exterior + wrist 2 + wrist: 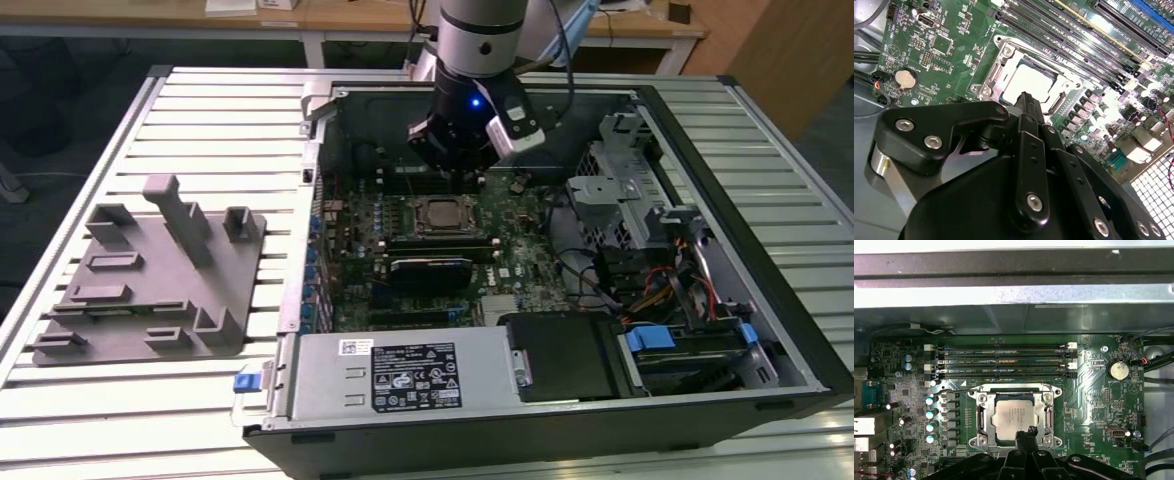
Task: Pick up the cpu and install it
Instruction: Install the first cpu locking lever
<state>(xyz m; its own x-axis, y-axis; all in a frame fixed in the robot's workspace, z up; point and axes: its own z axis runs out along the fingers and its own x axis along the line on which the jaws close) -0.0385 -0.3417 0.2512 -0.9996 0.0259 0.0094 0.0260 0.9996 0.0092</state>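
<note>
**Asker:** While scanning from the exterior view's left, what first?

**Describer:** Grey plastic fixture tray with upright posts (147, 285), lying on a pale slatted metal table (80, 130). Beside that, toward the right, an open black computer case (747, 200) with a flat green motherboard (521, 270) inside.

**Asker:** And the chip?

**Describer:** Small thin square cpu with a silvery-grey metal top (441, 215), lying level inside the dark square metal socket frame (979, 417), near the middle of the board. Pale and bright in both wrist views. Not on the tray, not gripped.

**Asker:** Then the tool?

**Describer:** Black two-fingered gripper (465, 175) on a silver arm, hanging over the board just beyond the socket. In the second wrist view, fingers (1026, 130) pressed together into one narrow tip with nothing between them. Tip lined up with the chip's near edge. Touching the metal top or hovering over it: cannot tell.

**Asker:** Handling?

**Describer:** Probably very light, stiff and thin, with a smooth, slippery top. Likely fragile underneath, as are the socket contacts below. Best taken by two opposite pale edges and kept level, without squeezing hard, tilting or dragging sideways. Little room for fingers beside the frame's metal bars.

**Asker:** Further right?

**Describer:** Grey metal drive cage (627, 190) and bundled coloured cables (654, 290), well apart from the socket.
</note>
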